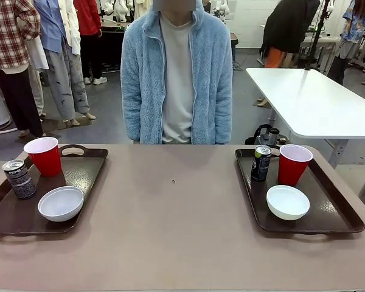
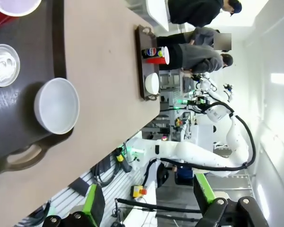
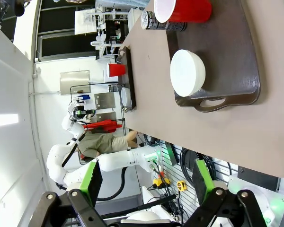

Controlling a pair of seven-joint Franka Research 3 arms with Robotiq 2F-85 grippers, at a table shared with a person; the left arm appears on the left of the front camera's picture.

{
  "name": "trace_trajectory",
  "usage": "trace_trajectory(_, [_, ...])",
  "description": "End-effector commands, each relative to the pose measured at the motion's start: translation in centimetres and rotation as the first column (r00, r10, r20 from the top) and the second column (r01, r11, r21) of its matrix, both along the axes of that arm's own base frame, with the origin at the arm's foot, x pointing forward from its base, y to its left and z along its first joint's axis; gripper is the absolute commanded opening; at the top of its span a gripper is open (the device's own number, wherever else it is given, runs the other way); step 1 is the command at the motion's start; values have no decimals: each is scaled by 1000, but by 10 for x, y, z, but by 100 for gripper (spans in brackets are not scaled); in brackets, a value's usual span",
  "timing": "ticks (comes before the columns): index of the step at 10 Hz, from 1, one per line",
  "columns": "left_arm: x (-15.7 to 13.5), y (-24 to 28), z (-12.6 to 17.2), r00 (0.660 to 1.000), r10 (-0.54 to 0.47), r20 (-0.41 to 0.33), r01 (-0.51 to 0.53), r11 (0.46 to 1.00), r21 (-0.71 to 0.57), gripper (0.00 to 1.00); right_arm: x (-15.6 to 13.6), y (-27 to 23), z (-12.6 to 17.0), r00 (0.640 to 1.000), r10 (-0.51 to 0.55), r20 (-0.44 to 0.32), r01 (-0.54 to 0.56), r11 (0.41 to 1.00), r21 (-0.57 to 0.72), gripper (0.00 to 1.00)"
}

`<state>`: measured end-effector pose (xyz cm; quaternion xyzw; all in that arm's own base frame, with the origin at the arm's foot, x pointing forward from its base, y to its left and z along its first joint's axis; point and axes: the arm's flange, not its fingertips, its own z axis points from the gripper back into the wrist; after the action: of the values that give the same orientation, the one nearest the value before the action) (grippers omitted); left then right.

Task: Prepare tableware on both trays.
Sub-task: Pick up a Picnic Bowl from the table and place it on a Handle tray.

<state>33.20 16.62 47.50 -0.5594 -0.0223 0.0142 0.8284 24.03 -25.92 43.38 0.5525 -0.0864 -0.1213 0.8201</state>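
Observation:
On the left tray [image 1: 12, 213] stand a red cup [image 1: 44, 155], a dark can [image 1: 19, 179] and a white bowl [image 1: 61, 203]. The right tray [image 1: 328, 207] carries a can [image 1: 261, 163], a red cup [image 1: 294, 164] and a bowl [image 1: 288, 202]. My left gripper [image 2: 146, 196] hangs open off the table's near edge, back from its tray [image 2: 14, 118], bowl [image 2: 57, 105] and can [image 2: 3, 65]. My right gripper [image 3: 146, 177] is open too, back from its tray [image 3: 232, 52], bowl [image 3: 188, 73], cup [image 3: 184, 9] and can [image 3: 158, 22].
A person in a light blue fleece [image 1: 176, 73] stands at the far side, hands out of sight. The brown tabletop [image 1: 176, 213] lies bare between the trays. A white table [image 1: 310, 97] stands behind on the right, and people stand at the back left.

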Motion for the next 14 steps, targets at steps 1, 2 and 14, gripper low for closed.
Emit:
trace_trajectory(1, [-13,-6,3,999,-7,33,6,999,34,100,-3,0,0,1000,8,15,-8,1000,5,100])
trace_trajectory(2, [-15,-8,5,999,-7,36,5,998,57,100,-3,0,0,1000,8,15,-8,1000,5,100])
trace_trajectory(14, [-3,0,2,1000,4,3,-4,1000,8,100,-3,0,0,1000,8,15,-8,1000,5,100])
